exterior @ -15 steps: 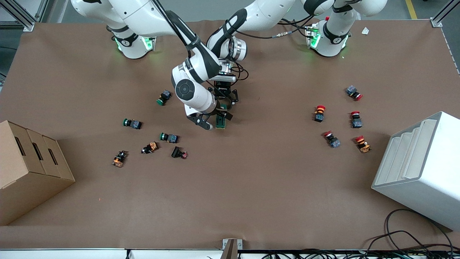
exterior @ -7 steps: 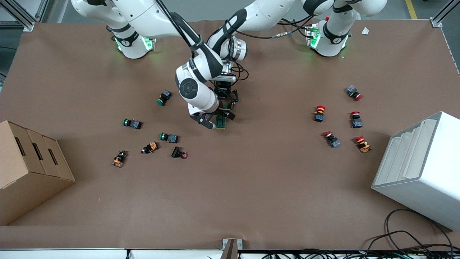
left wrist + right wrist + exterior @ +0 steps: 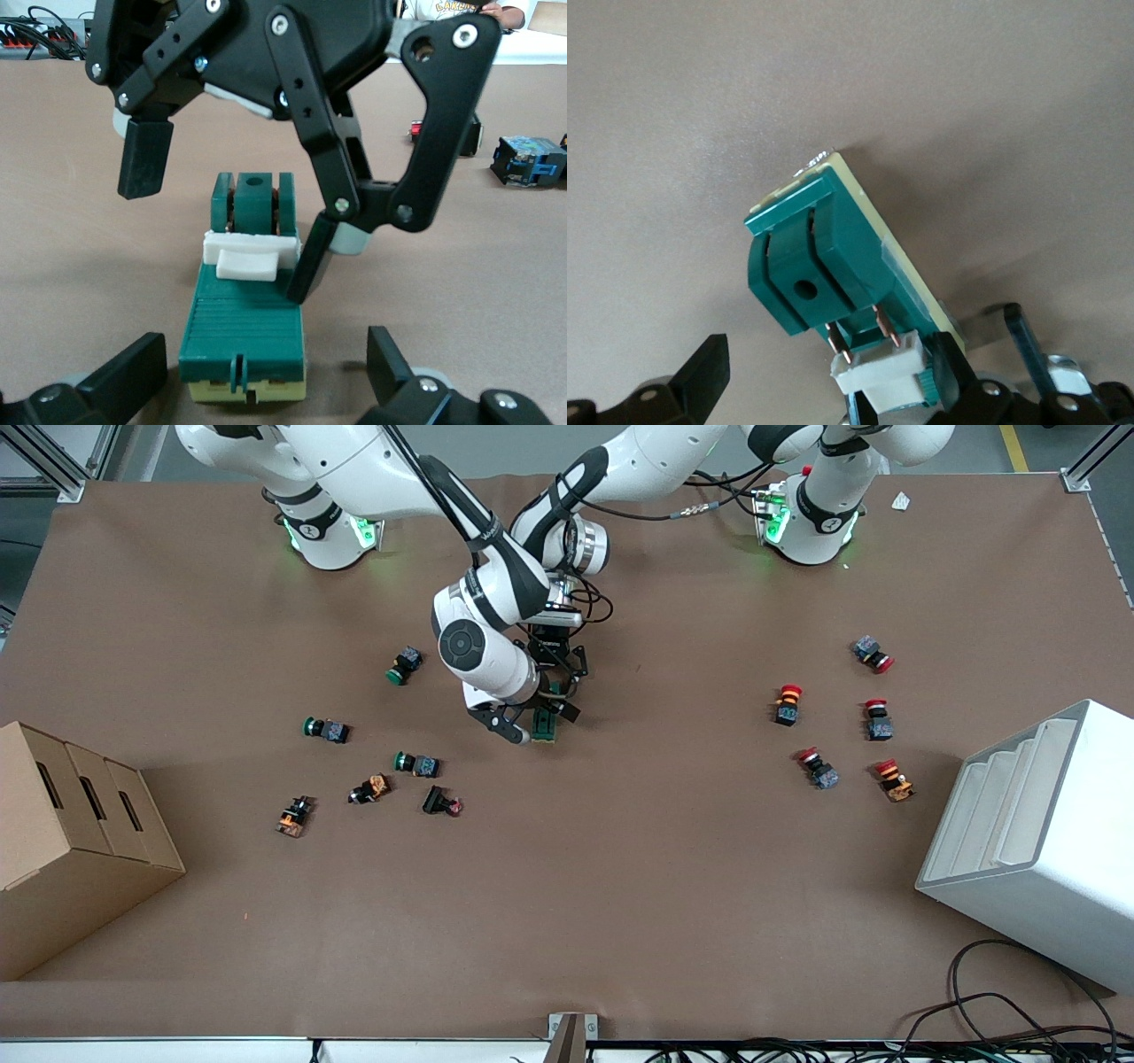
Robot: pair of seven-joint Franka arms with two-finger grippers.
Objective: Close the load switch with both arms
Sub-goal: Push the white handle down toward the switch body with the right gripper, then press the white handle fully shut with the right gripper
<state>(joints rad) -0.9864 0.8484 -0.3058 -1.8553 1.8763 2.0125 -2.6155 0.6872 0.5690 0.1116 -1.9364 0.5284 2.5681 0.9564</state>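
Barely moving over the last second, the right gripper (image 3: 226,221) is still hanging open over the load switch (image 3: 546,727). Its jaws are spread wide across the green block, and one finger (image 3: 307,266) is resting against the end of the white lever (image 3: 251,257). The switch itself is lying where it lay a second ago, flat on the brown worktop (image 3: 620,886), near the middle and somewhat toward the edge where the bases stand. The left gripper (image 3: 266,376) is also standing released, its fingers straddling one end of the block with a gap showing on each side, so nothing is being grasped by either arm. By my reading the right arm is settling into place to push the lever home while the left is getting ready to brace the body; the lever is not yet looking closed.

Green-capped push-buttons (image 3: 326,730) are lying scattered toward the right arm's end of the worktop, beside a cardboard box (image 3: 71,841). Red-capped ones (image 3: 787,703) are lying toward the left arm's end, near a white stepped tray (image 3: 1036,833). Black cables (image 3: 1019,1001) are trailing along the front edge
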